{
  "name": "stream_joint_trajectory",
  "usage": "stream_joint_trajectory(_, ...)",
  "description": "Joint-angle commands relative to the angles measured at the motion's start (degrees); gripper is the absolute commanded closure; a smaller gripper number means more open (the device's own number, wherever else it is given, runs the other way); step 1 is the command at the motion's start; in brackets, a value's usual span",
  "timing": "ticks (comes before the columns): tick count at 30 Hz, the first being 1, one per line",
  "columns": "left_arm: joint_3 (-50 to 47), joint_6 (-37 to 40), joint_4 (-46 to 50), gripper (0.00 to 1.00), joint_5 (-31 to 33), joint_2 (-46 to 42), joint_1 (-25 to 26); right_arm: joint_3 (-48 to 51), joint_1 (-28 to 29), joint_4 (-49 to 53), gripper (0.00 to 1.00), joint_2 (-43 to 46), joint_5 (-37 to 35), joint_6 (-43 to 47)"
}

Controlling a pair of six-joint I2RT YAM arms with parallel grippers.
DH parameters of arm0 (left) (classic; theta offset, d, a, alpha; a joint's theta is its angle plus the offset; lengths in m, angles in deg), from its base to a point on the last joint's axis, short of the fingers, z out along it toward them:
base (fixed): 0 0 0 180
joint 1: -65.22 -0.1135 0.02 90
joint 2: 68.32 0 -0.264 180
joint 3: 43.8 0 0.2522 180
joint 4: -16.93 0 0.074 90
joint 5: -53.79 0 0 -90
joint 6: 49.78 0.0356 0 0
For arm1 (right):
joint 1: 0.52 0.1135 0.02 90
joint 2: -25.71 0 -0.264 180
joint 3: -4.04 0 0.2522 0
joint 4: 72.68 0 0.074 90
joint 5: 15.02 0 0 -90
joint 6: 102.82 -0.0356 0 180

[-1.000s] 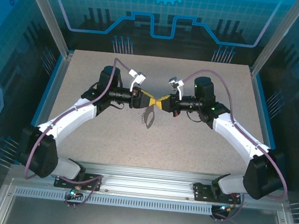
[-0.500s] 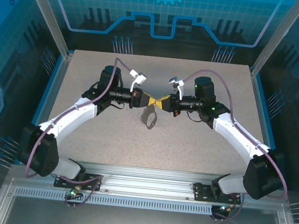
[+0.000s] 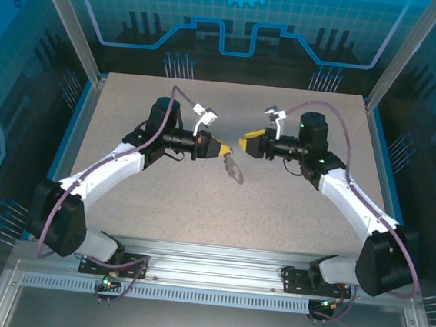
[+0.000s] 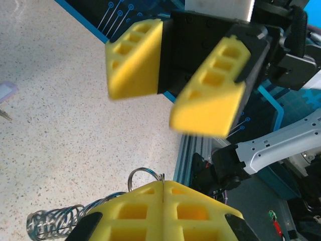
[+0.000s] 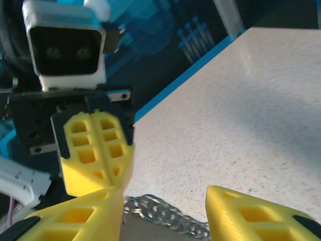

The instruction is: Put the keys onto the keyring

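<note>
Hanging from left hand (image 3: 225, 150), keyring (image 3: 235, 170); long axis slants near-right.

White/blk arms (image 3: 101, 169) w/ purple cables (image 3: 42, 232), yellow foam fingers (image 4: 135, 60).

A speckled beige desk (image 3: 160, 204) stands inside a booth of see-through blue panels (image 3: 239, 26) printed with circuit lines and held by silver metal posts (image 3: 68, 21). A grooved metal rail (image 3: 217, 258) runs along the near edge.
</note>
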State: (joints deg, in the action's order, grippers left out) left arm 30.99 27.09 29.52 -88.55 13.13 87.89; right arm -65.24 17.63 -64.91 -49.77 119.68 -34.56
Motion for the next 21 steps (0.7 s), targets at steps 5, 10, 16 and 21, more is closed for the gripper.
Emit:
stream_joint_trajectory(5, 0.7, 0.1, -4.3, 1.00, 0.1, -2.0, 0.2, 7.1, -1.4, -9.9, 0.53, 4.7, -0.6, -8.3)
stream_joint_trajectory(10, 0.8, -0.9, -5.4, 1.00, -0.1, -1.7, 0.2, 9.0, 0.4, -14.3, 0.53, 5.2, 1.3, -10.0)
stream_joint_trajectory(16, 1.1, -1.2, -5.2, 1.00, -0.4, -1.3, 0.1, 8.8, 3.5, -15.3, 0.53, 4.8, 1.3, -10.1)
stream_joint_trajectory(21, 1.3, -0.7, -4.4, 1.00, -0.4, -1.3, 0.2, 8.2, 5.2, -15.6, 0.55, 4.0, 1.3, -10.3)
